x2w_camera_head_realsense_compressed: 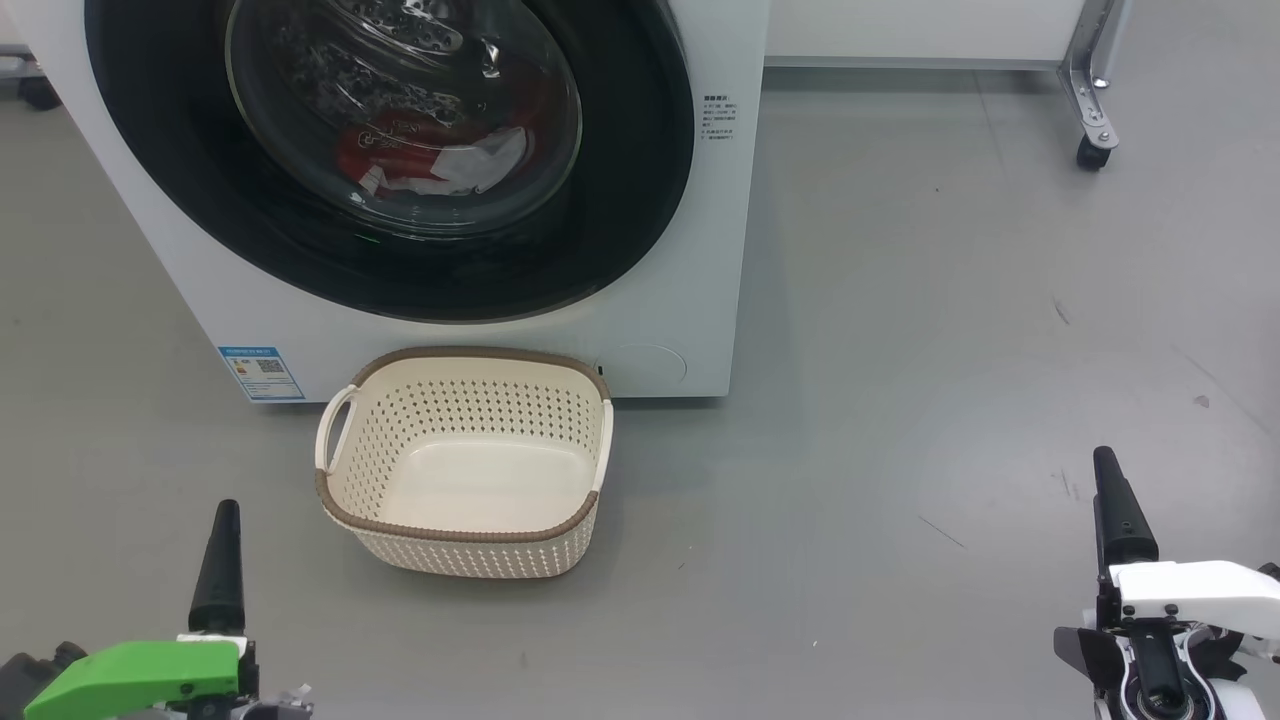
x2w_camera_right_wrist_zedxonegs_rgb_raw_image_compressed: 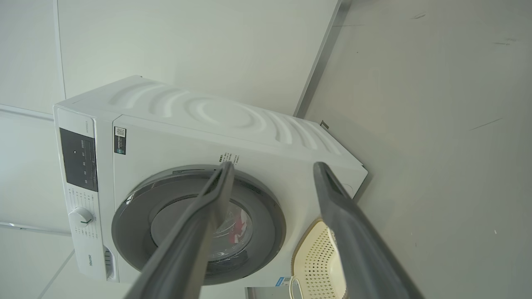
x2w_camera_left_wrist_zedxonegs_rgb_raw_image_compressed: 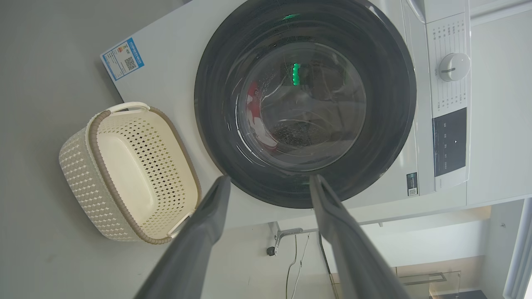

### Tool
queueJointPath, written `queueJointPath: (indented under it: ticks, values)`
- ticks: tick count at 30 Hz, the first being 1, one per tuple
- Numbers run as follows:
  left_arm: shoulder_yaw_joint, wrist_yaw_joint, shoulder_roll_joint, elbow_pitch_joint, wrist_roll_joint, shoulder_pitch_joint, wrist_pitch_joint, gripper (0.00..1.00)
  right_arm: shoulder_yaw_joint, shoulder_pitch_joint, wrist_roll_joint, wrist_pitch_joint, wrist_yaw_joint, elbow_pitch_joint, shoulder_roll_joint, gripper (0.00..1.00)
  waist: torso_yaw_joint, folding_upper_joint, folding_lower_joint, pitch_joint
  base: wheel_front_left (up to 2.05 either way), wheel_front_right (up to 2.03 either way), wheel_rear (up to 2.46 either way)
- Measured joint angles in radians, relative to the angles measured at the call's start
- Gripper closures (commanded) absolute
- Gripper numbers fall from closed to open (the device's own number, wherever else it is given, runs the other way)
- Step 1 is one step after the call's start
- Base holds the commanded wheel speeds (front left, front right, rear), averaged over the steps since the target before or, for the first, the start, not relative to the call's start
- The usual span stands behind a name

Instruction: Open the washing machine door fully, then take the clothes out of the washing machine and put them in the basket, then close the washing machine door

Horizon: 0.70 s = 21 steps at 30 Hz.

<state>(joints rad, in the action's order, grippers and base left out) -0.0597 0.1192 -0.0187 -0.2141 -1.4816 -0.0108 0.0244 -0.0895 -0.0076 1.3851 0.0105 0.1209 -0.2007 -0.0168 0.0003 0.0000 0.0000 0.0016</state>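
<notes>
We face the washing machine, a white box standing on the grey floor, and its washing machine door is shut flat against the front, the wide black rim ringing the bulging glass. Through that glass we make out the clothes, a heap of red fabric with white patches lying low in the drum. The basket sits upright on the floor just in front of the machine, below the door and a little toward our left, its far rim close to the machine's foot; we see straight down to its cream bottom. A blue label is stuck at the lower left corner of the machine's front, near the basket's left handle. In the left wrist view the left claw has its two dark fingers spread wide with nothing between them, pointing at the lower part of the door from well back; a round dial shows on the control panel. The right claw is likewise spread wide and grips nothing, aimed at the machine from off to its side. In the head view both claws sit low in the corners, well apart from the basket and the machine.
</notes>
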Motion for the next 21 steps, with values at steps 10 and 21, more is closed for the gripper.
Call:
queueJointPath:
  ticks: [10,21]
  values:
    - [0.002,0.000,0.000,0.044,0.103,0.000,0.023,0.00,0.019,-0.001,-0.081,0.030,0.000,0.041,-0.002,0.00,0.005,0.0000,0.0000,0.000,0.00,0.00,0.00]
    - [0.015,0.001,-0.001,0.096,0.287,0.000,0.060,0.00,0.037,-0.001,-0.192,0.066,0.000,0.085,-0.007,0.00,0.013,0.0000,0.0000,-0.001,0.00,0.00,0.00]
